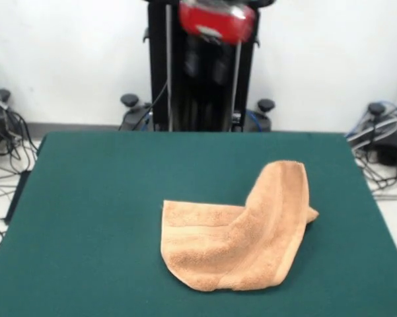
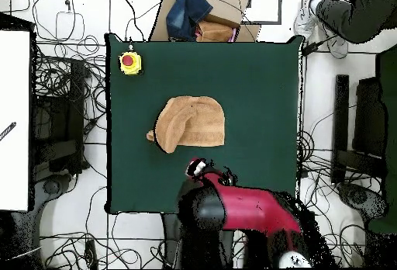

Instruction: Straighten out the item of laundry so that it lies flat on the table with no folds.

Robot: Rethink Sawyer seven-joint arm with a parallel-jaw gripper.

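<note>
The towel (image 1: 241, 234) is seen lying folded on the green worktop (image 1: 106, 198), one part doubled over the rest (right of centre in the front view). The arm (image 2: 248, 209) is moving over the worktop, beside the towel. The claw is open. A yellow box with a red button (image 2: 130, 62) is seen at a corner.

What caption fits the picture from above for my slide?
A folded, light orange-tan terry towel lies on the dark green table, a red robot arm beside it.
</note>
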